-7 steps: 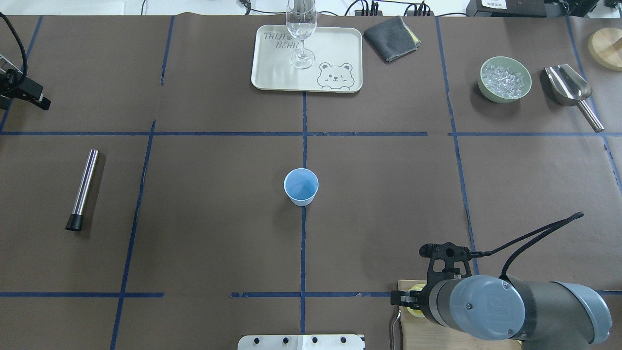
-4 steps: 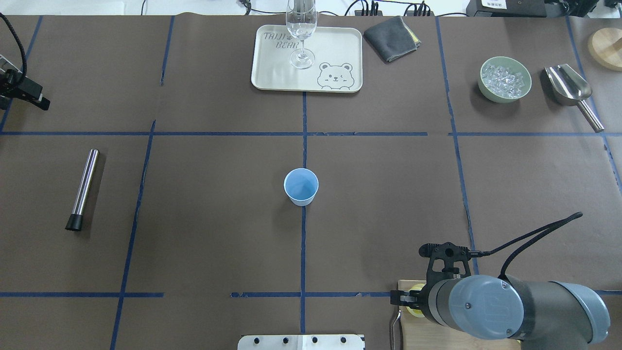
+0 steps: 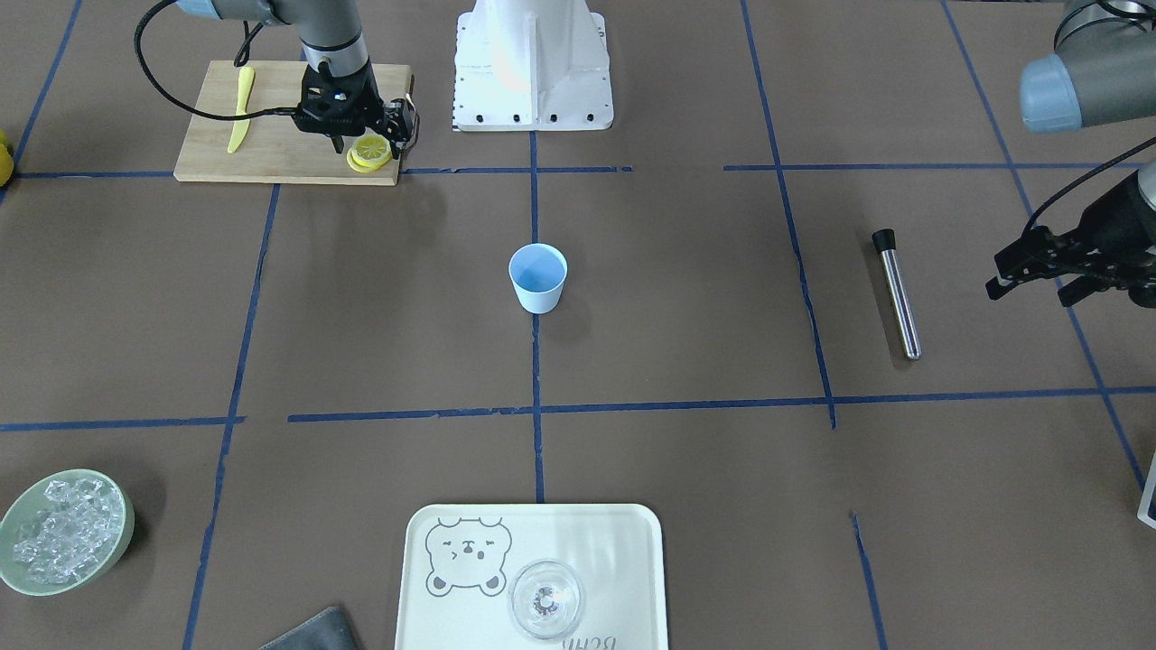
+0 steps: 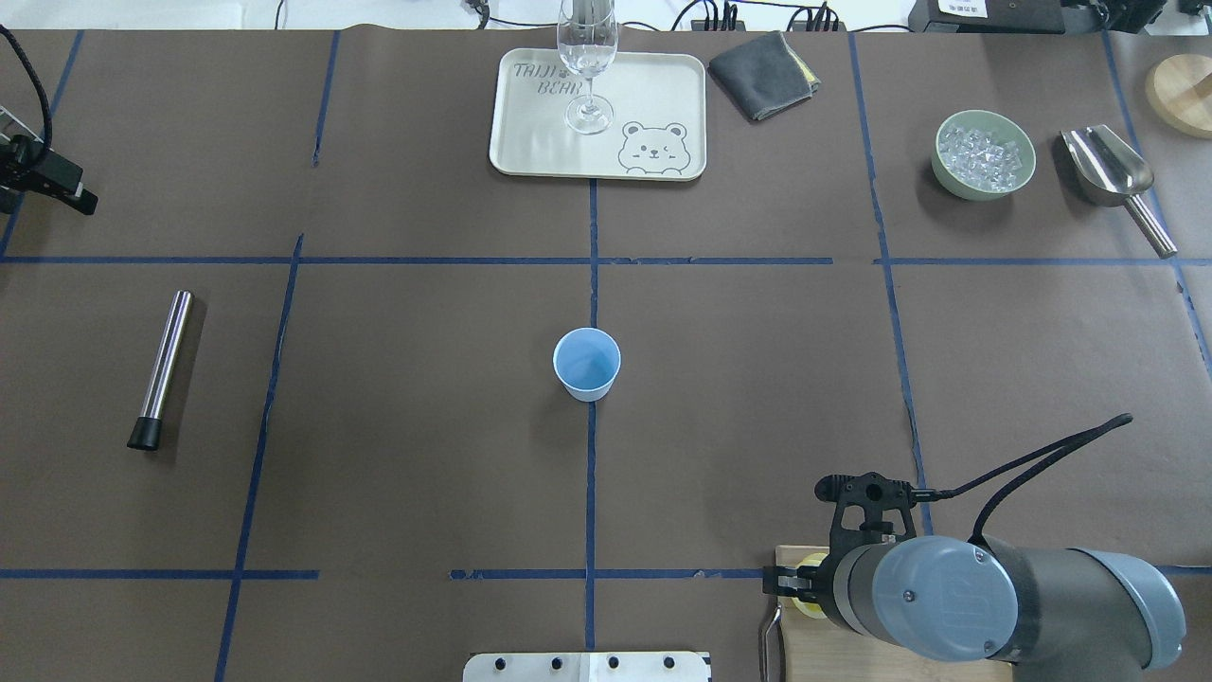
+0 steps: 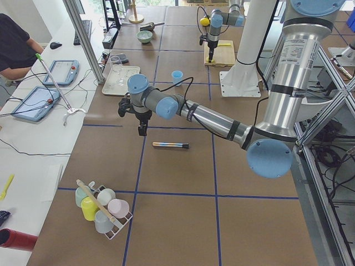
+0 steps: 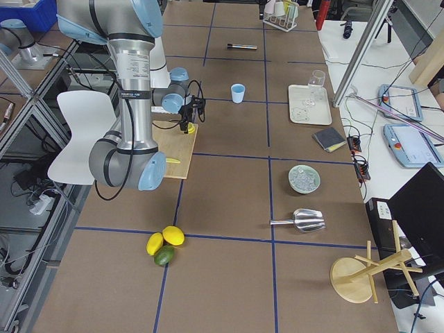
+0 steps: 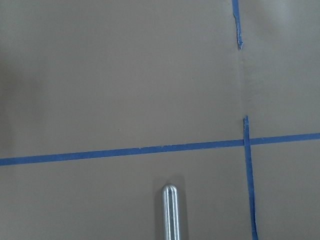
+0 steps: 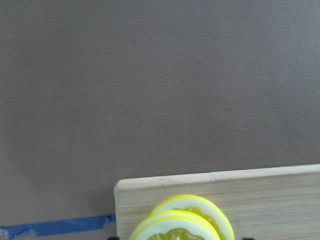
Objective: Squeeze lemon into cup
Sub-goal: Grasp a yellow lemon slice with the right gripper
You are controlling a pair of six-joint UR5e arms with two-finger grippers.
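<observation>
Right pincer (image 3: pixel 369 141) spread astride lemon (image 3: pixel 371 152) on board (image 3: pixel 271 155); cup (image 3: pixel 538 276) well apart

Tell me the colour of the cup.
The cup is light blue, clearest in the front-facing view.

The left gripper (image 5: pixel 140 126), on the near arm, hangs above the table close to a metal rod (image 5: pixel 170 145) lying flat. Farther off, the cup (image 5: pixel 177 76) stands upright, right of a tray (image 5: pixel 130 87) carrying a glass (image 5: pixel 116 65). A cup rack (image 5: pixel 104 209) sits nearest.
</observation>
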